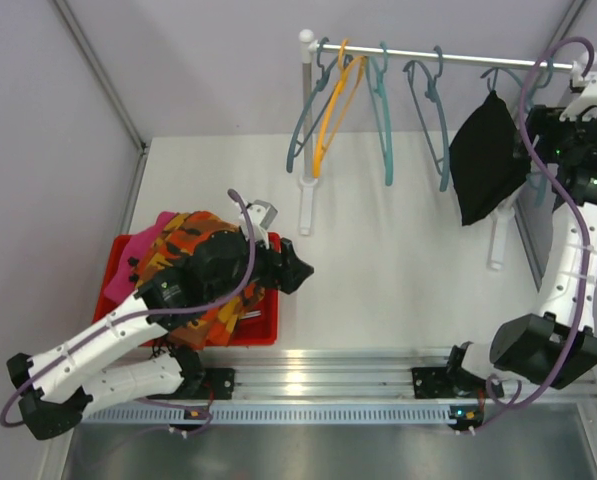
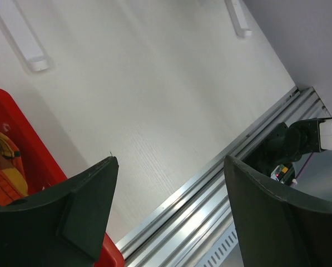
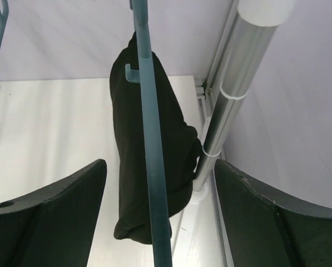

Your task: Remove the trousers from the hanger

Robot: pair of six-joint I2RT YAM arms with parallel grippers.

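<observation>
One pair on the rail, then: where exactly? (DESK)

The plain black trousers point(image 1: 488, 160) hang draped on a teal hanger point(image 3: 156, 183) at the right end of the rail point(image 1: 418, 52), directly in front of my right gripper point(image 3: 160, 167). Its fingers stand apart, the hanger's thin bar runs between them, and nothing is pinched. (ARM)

And your other hand? (DESK)

My left gripper point(image 2: 170, 167) hangs spread and empty over the edge of the red crate point(image 2: 38, 150). The orange camouflage trousers point(image 1: 193, 255) lie on top of the pile there, with a pink pair point(image 1: 148, 235) showing beside them. (ARM)

How will the black pair handle? (DESK)

Light and limp, I judge: soft cloth that folds wherever I squeeze it and should slide off smooth plastic. I would take the thick bunched fold low down, below the bar. I would leave the hanger itself alone, since it looks thin enough to swing or unhook if tugged. (ARM)

Any brand, label, lettering? (DESK)

None that I can read on cloth, hanger or crate (ARM)
</observation>
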